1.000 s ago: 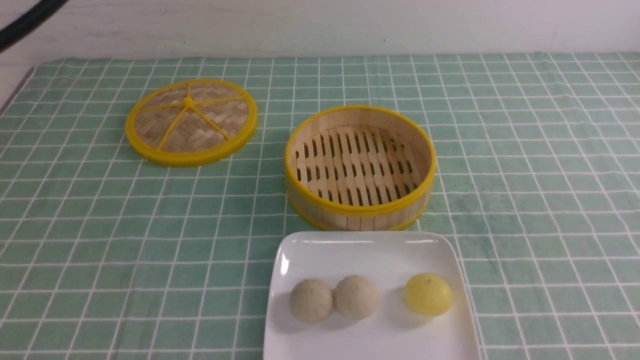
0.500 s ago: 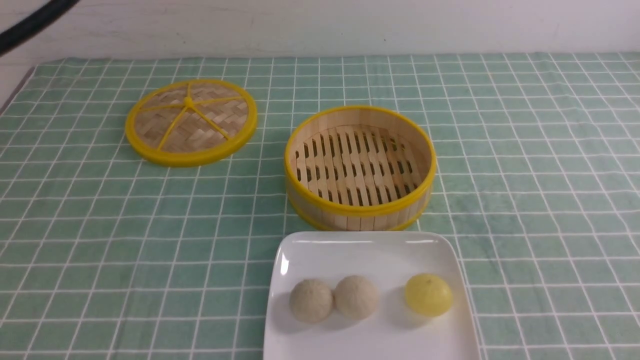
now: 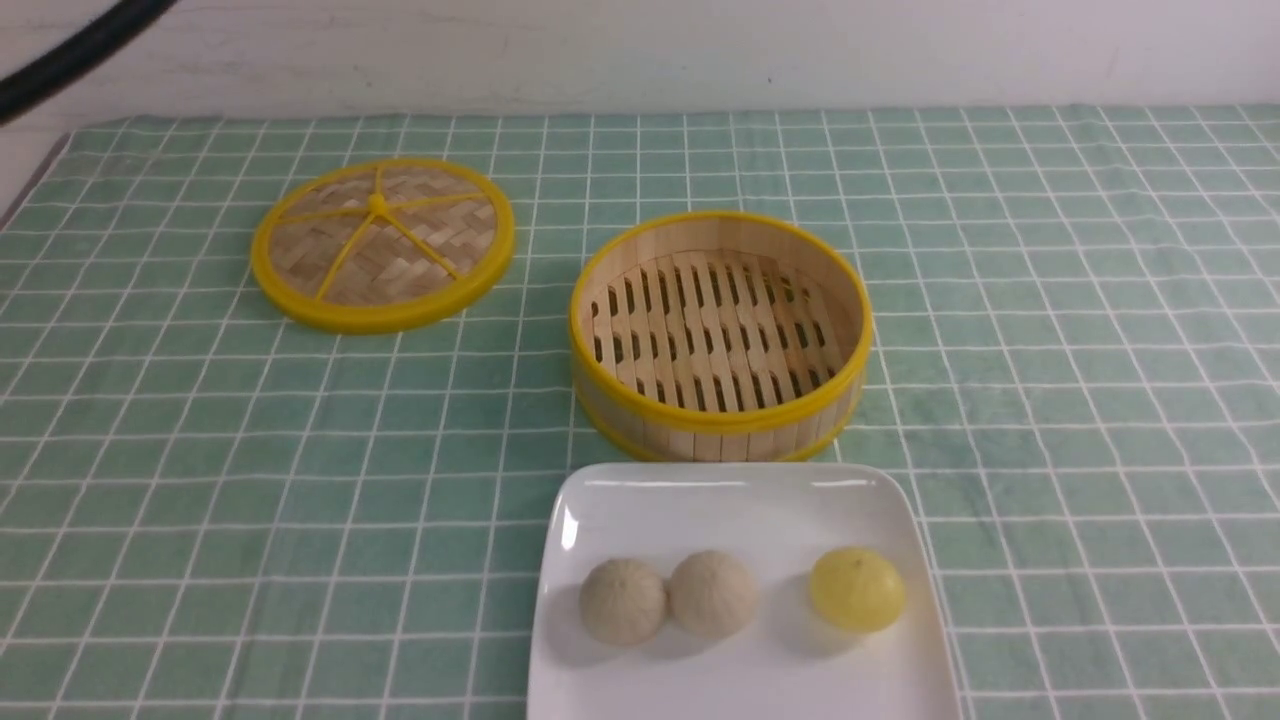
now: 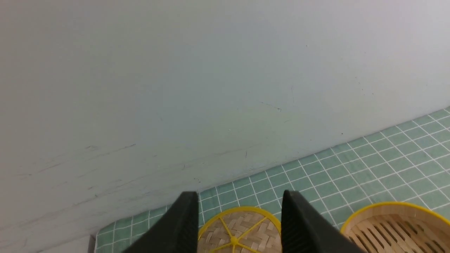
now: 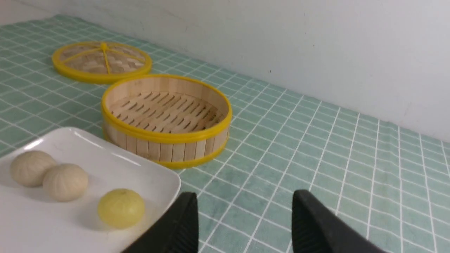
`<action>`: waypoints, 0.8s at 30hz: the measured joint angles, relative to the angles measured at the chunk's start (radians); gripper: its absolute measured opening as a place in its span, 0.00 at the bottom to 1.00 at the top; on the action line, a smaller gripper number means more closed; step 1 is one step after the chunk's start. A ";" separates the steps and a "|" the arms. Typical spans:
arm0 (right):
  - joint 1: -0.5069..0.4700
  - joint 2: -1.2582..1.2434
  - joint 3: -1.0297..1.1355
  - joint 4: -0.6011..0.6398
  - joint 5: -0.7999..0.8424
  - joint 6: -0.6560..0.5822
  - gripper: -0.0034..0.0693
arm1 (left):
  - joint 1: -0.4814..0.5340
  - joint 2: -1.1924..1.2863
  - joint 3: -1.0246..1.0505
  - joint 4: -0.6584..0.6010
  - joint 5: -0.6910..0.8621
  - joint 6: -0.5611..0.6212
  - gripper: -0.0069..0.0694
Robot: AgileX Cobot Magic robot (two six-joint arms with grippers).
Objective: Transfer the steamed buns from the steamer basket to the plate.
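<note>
Plating status: steamed buns (image 3: 712, 594) are laid on the plate (image 3: 720, 500), 6 o'clock of the empty steamer basket (image 3: 715, 420); task still under way.
Left gripper (image 4: 240, 211): jaws parted, nothing held.
Right gripper (image 5: 245, 211): jaws parted, nothing held.

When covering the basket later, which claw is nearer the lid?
Left. The left claw frames the lid just ahead; the right claw sits by the plate, with the basket between.

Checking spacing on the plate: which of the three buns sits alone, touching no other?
The yellow bun, on the right side of the plate: bare plate separates it from the two beige buns, which touch each other.
</note>
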 joint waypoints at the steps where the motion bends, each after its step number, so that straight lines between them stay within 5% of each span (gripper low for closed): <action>1: 0.000 -0.001 0.014 -0.006 0.000 0.004 0.56 | 0.000 0.000 0.004 0.000 0.000 0.000 0.55; 24: 0.000 -0.002 0.033 -0.015 0.008 0.007 0.52 | 0.000 0.000 0.107 0.004 -0.191 -0.002 0.55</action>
